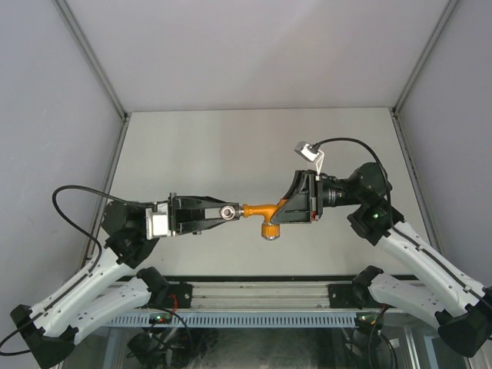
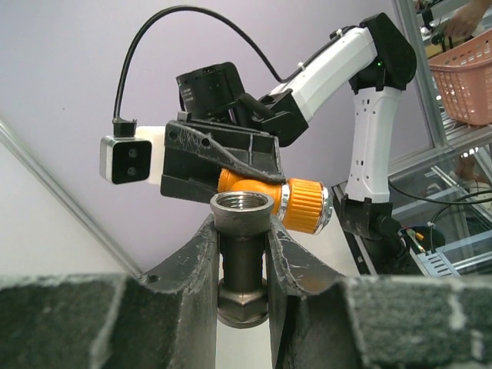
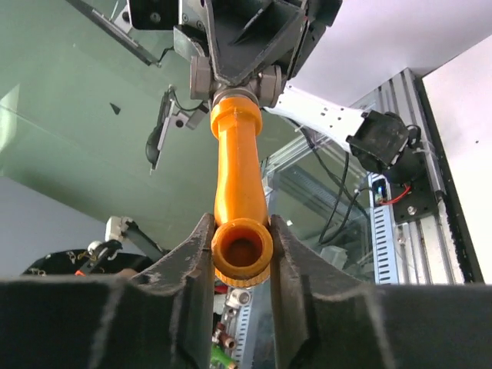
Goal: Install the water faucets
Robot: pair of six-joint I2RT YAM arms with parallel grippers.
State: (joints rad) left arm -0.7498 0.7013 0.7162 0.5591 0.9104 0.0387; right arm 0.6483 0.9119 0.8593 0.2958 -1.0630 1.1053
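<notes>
While left claw clamps the fitting and right claw clamps the tap, both parts meet end to end above bench. Risk: slight tilt may cross-thread them; tap may slip in grip.

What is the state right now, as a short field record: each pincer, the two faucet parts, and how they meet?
left pincer: shut on grey fitting
right pincer: shut on orange tap
parts: end to end, tap's straight end touching the fitting
position: held between the arms, over the table
thread engagement: cannot tell
</notes>
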